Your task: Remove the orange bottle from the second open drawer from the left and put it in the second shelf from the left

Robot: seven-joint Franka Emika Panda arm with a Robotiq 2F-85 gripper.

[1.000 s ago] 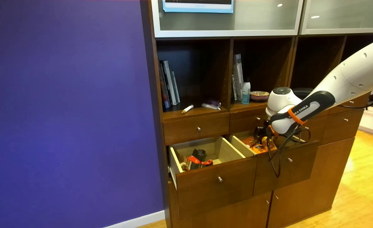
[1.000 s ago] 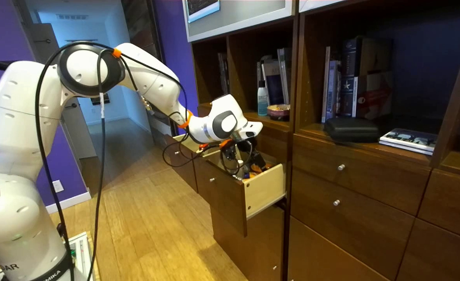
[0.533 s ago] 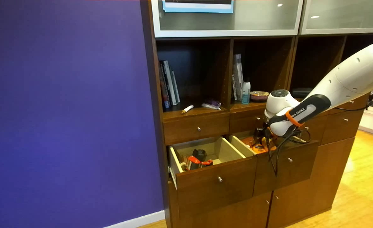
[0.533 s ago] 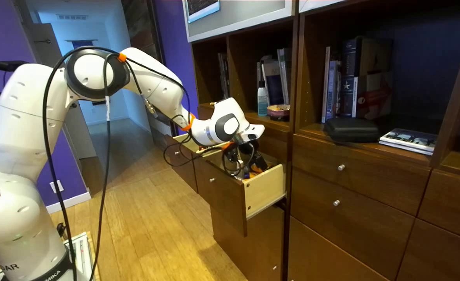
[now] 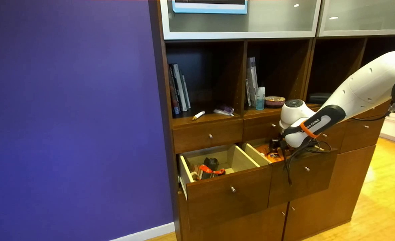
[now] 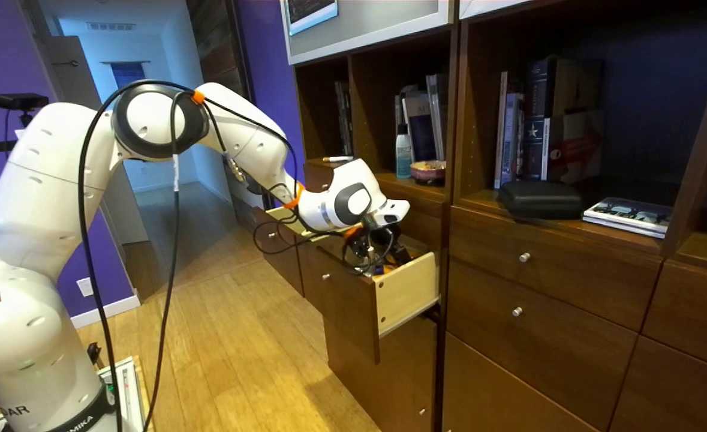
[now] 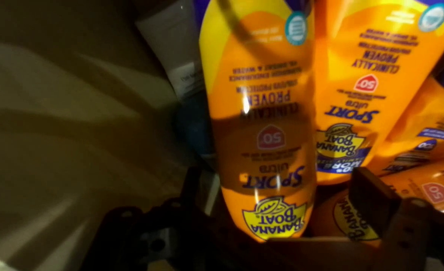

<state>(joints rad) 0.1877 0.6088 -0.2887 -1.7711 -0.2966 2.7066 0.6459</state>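
Observation:
Several orange-yellow sunscreen bottles lie close together in the second open drawer from the left (image 5: 301, 182), whose pale side panel (image 6: 410, 294) shows in an exterior view. In the wrist view one orange bottle (image 7: 259, 90) is nearest, its narrower end between my fingers. My gripper (image 7: 282, 188) is open, one finger on each side of that bottle, with gaps to both. In both exterior views the gripper (image 5: 277, 150) (image 6: 383, 255) reaches down into the drawer. The second shelf from the left (image 5: 284, 70) is the dark compartment above, holding books, a bluish bottle and a bowl.
Another orange bottle (image 7: 365, 82) leans beside the nearest one, and a whitish tube (image 7: 176, 49) lies on its other side. The left open drawer (image 5: 229, 197) holds red and black items. The bluish bottle (image 5: 260, 98) and bowl (image 5: 274, 101) stand near the shelf's front edge.
The arm and gripper have moved down, deeper into the second drawer. The drawers and the things on the shelves have not moved.

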